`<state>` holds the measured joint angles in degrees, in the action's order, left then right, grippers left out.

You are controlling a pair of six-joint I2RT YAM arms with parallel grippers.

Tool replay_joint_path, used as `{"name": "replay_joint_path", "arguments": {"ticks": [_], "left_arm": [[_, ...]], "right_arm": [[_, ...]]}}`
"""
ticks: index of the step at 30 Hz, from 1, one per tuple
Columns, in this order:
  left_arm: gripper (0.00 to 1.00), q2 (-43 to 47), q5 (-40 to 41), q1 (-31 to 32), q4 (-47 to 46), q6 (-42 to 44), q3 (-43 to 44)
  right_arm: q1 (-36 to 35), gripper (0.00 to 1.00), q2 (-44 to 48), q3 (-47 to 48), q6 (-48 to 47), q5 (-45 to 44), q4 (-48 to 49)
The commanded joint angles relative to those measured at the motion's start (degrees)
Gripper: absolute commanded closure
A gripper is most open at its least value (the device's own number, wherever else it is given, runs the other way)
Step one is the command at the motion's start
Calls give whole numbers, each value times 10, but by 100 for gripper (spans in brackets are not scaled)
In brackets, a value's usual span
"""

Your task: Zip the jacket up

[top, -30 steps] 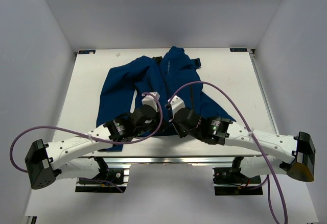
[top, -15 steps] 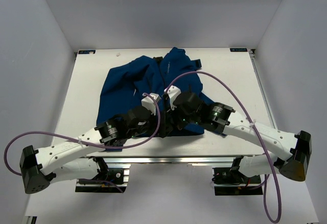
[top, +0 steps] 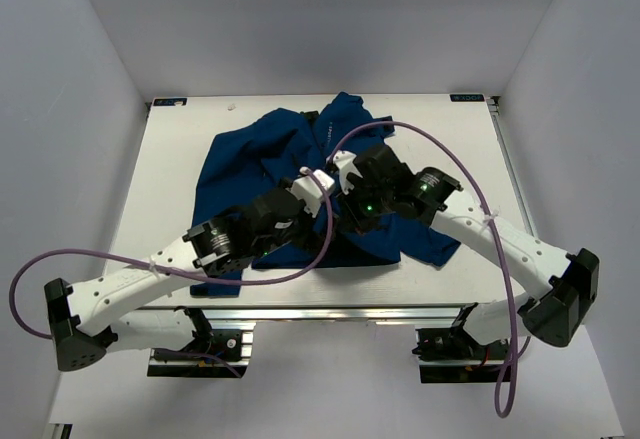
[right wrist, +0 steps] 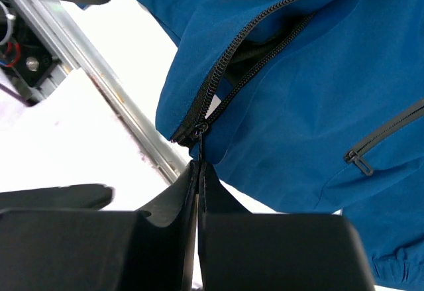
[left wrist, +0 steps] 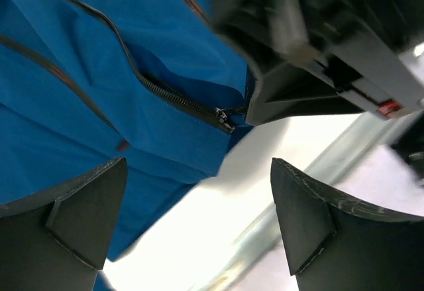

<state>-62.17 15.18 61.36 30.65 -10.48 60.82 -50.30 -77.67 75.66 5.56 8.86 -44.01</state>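
The royal-blue jacket lies bunched on the white table, collar towards the far edge. In the right wrist view my right gripper is shut on the thin zipper pull, just below the slider. Above the slider the dark zipper teeth gape apart. My left gripper is open, with nothing between its fingers. It hovers over the jacket's lower part. The slider shows in the left wrist view against my right gripper.
An aluminium rail runs along the table's near edge and shows close by in the right wrist view. Purple cables loop over both arms. Grey walls enclose the table on three sides.
My left gripper has opened and let go of the jacket's lower edge. Both arms have reached farther up the table, the right one carrying the zipper pull along, and the jacket has bunched.
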Motion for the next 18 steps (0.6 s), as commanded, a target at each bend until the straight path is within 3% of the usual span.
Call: {"name": "replay_joint_path", "arguments": {"ticks": [1,6,13,18], "left_arm": [[3,-26,39,14,43,90,28],[8,-43,46,24,42,127,26],[25,-73,114,29,23,152,19],[38,-70,107,29,-30,178,8]], "right_arm": [[14,100,-17,62,-15,56,-28],[32,100,-34,95,-6,77,-41],[33,100,-57,128,2,92,-66],[34,100,-68,128,4,100,-66]]}}
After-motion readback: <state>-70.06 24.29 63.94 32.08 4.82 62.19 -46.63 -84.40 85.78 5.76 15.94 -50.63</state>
